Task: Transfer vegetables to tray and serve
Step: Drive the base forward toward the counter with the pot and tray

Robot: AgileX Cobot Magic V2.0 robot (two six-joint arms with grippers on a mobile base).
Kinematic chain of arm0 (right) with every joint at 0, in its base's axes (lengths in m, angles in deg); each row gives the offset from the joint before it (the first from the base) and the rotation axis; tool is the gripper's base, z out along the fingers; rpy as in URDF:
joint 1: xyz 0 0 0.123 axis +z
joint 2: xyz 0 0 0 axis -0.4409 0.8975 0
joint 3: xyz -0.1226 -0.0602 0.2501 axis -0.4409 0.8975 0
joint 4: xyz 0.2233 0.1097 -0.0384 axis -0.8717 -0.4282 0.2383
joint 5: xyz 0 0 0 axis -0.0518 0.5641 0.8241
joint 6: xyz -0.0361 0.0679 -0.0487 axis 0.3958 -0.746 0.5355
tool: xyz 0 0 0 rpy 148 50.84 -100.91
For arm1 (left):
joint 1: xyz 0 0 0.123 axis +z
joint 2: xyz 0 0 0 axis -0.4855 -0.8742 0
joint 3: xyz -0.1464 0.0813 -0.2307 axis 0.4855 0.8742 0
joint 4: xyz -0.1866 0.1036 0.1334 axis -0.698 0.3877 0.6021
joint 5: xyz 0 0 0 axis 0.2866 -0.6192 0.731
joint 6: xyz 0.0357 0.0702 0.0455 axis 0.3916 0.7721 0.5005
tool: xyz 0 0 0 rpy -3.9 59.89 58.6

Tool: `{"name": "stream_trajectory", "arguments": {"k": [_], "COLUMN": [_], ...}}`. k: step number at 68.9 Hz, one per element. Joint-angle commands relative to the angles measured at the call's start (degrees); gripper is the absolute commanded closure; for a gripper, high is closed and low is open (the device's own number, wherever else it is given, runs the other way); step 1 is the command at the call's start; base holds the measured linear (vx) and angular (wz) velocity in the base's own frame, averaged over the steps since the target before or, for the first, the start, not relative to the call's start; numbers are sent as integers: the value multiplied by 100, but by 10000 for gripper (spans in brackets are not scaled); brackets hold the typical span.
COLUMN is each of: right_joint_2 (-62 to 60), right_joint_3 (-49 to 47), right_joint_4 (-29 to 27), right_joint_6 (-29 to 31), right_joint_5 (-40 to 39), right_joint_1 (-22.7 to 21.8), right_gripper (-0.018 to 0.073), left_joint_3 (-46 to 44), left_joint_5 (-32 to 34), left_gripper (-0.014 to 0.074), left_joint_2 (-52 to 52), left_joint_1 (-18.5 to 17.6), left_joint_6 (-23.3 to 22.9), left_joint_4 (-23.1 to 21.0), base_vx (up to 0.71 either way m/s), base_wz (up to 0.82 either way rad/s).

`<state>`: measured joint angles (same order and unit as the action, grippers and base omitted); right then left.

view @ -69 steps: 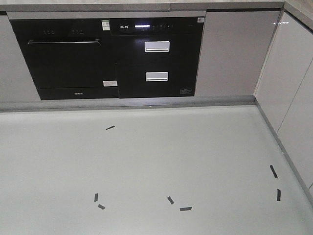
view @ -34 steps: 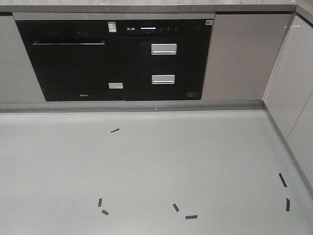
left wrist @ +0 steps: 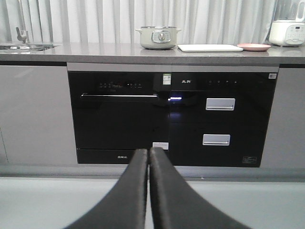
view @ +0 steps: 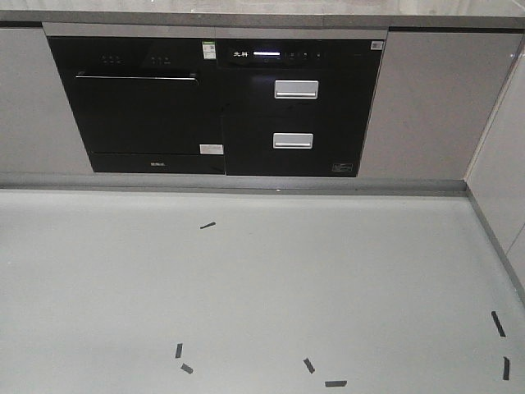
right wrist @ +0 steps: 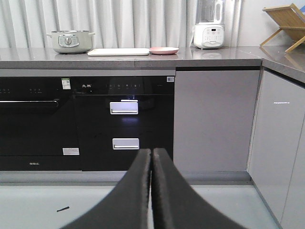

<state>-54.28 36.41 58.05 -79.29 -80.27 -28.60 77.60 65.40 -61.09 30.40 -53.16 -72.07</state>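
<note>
Black appliances [view: 148, 115] shifted toward 3 o'clock; left tool [left wrist: 148, 191], right tool [right wrist: 151, 191] narrow, empty; tray [right wrist: 118, 51] on surface [right wrist: 214, 55] at 11 o'clock.

Floor [view: 246, 279]: plain light grey, with short black tape marks [view: 207, 225] scattered near and far.
Oven [view: 139, 107], left, and drawer unit [view: 295, 115], right: glossy black. Drawer handles [view: 295, 89]: silver.
Cabinet doors [view: 426, 98]: pale grey-beige.
Countertop [right wrist: 214, 56]: mid grey.
Tray [right wrist: 118, 51]: cream-white.
Plate [right wrist: 163, 50]: pink.
Pot [right wrist: 71, 42]: pale sage green.
Blender [right wrist: 209, 33]: white base.
Curtain [right wrist: 143, 19]: white, vertical folds.
Rack [right wrist: 286, 19], far right: tan wood.
Left gripper [left wrist: 148, 151] and right gripper [right wrist: 151, 151]: matte black.
</note>
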Motion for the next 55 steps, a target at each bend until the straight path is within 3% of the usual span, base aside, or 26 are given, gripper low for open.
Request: {"name": "stream_trajectory", "arguments": {"k": [1, 55], "right_joint_2": [-40, -40], "right_joint_3": [88, 88], "right_joint_4": [0, 0], "right_joint_6": [0, 0], "right_joint_5": [-428, -428], "right_joint_1": [-39, -39], "right_gripper": [561, 561], "left_joint_3": [161, 161], "left_joint_5": [440, 440], "left_gripper": [602, 602], "left_joint_2": [75, 75], "left_joint_1": [-42, -42], "left_joint_6": [-39, -39], "left_joint_4": [-8, -8], "base_vx": [14, 17], "base_wz": [3, -2]}}
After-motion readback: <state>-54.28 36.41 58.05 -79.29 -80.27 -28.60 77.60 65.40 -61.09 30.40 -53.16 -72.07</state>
